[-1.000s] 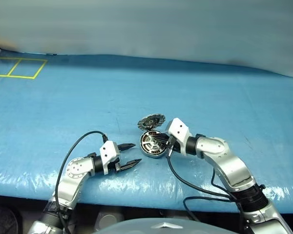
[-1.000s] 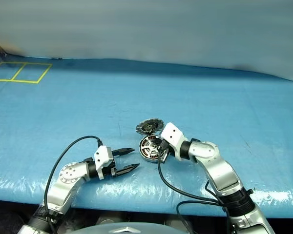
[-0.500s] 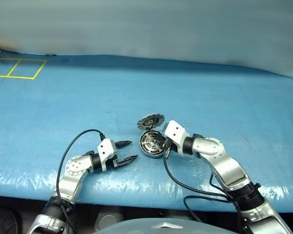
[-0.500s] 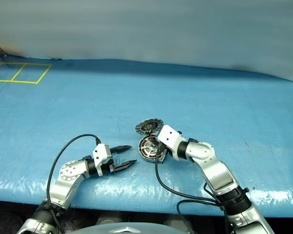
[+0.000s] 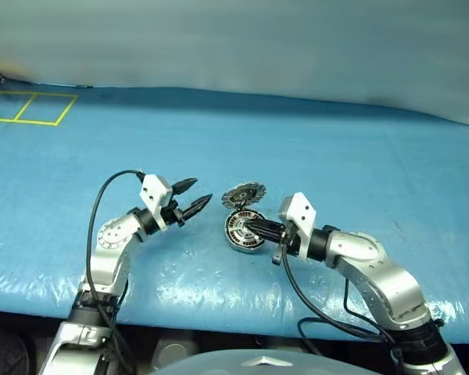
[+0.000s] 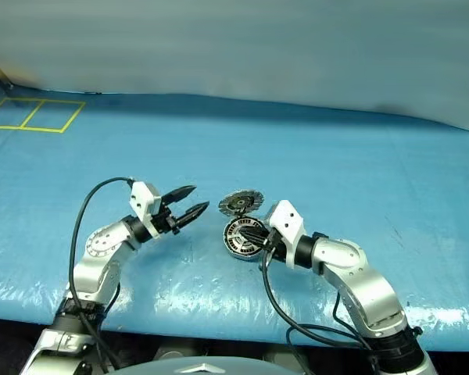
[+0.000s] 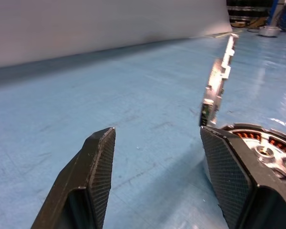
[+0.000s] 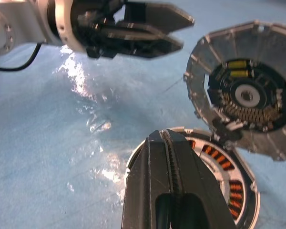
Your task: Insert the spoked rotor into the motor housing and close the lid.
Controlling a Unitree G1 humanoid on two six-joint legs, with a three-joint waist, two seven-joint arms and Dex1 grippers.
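Housing (image 5: 245, 232) on blue table (image 5: 336, 156), lid (image 5: 243, 194) standing open behind it, right gripper (image 5: 250, 227) pressed shut over housing, left gripper (image 5: 194, 195) spread, left of housing, no readable writing

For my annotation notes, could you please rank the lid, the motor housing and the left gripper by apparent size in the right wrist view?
1. lid, largest.
2. left gripper and motor housing: unsure; the housing is partly hidden behind the right gripper.
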